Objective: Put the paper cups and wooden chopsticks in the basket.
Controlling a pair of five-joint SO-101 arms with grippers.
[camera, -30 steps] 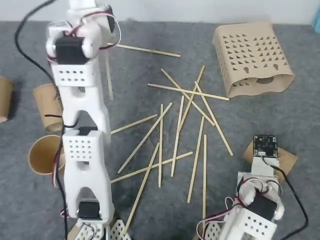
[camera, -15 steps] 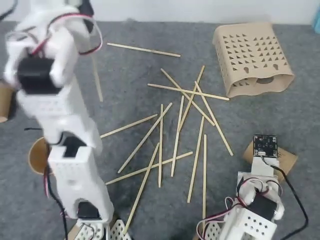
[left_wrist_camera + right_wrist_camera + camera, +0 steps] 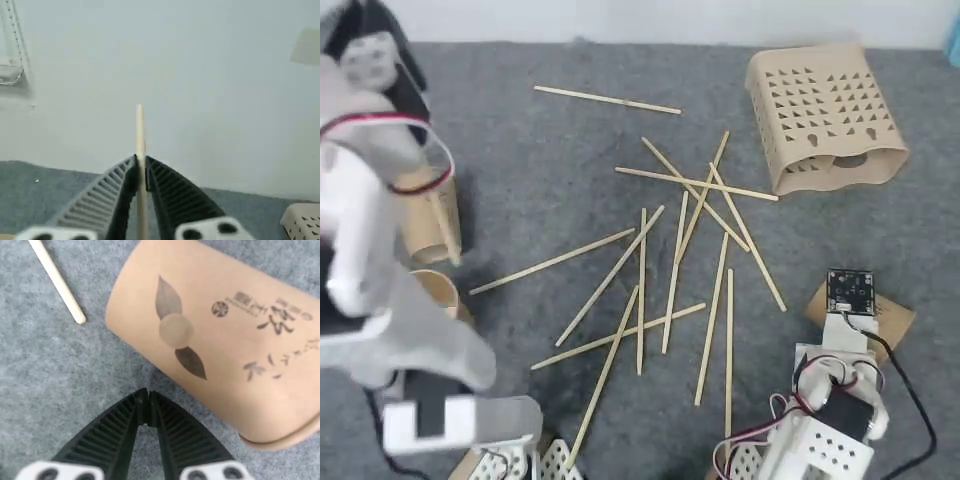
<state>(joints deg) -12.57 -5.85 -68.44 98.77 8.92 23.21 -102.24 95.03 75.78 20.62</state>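
Left pincer [image 3: 141, 172]: clamped a pale wooden chopstick [image 3: 139, 130].
Right pincer [image 3: 148, 407]: closed, empty, beside a tipped brown paper cup [image 3: 215, 340].
Beige perforated basket [image 3: 825, 115]: sat at the desk's [image 3: 520, 180] 2 o'clock.

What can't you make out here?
High view: the blurred left arm covers part of the paper cups beside it.
High view: the inside of the basket, hidden by its own wall.
Left wrist view: the lower end of the chopstick, behind the left gripper.
Right wrist view: the lying cup, cut off at two edges.
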